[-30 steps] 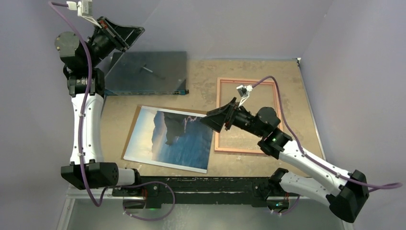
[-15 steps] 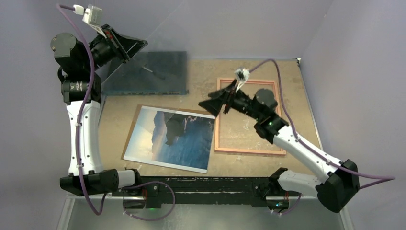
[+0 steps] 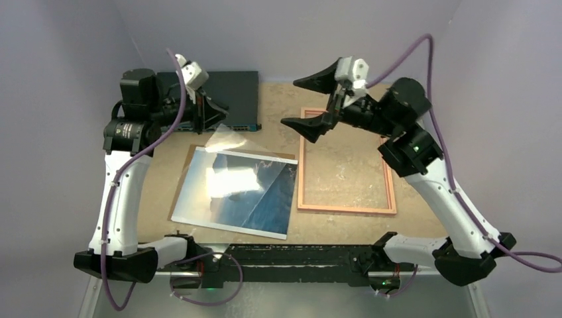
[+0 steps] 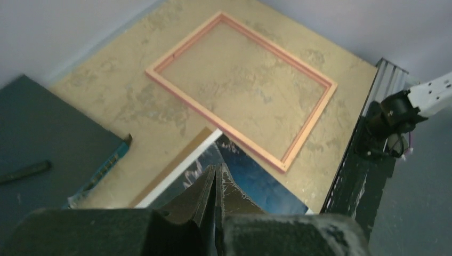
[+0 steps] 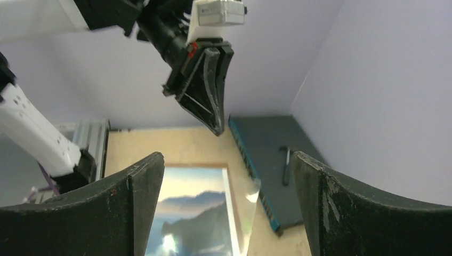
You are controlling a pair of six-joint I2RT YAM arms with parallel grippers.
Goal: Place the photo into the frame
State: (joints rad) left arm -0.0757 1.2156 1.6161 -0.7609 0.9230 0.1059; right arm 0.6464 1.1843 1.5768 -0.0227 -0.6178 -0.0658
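The photo point(image 3: 265, 205), a dark blue picture, lies flat on a brown backing board point(image 3: 182, 189) left of centre. It also shows in the left wrist view point(image 4: 266, 184) and in the right wrist view point(image 5: 197, 213). The frame point(image 3: 344, 209) lies flat to its right, and its pink border point(image 4: 213, 120) encloses bare table. My left gripper point(image 3: 222, 116) is shut on the top edge of a clear pane point(image 3: 228, 142). That pane slopes down over the photo, with glare on it. My right gripper point(image 3: 301, 103) hangs open and empty above the frame's far-left corner.
A dark flat electronics box point(image 3: 235, 83) sits at the back left, with a small tool point(image 5: 286, 165) lying on it. Walls close in the table on three sides. The black rail point(image 3: 291, 255) with the arm bases runs along the near edge.
My left arm has swung the clear pane down from the back wall to over the photo. My right gripper has moved up and back from above the photo's corner.
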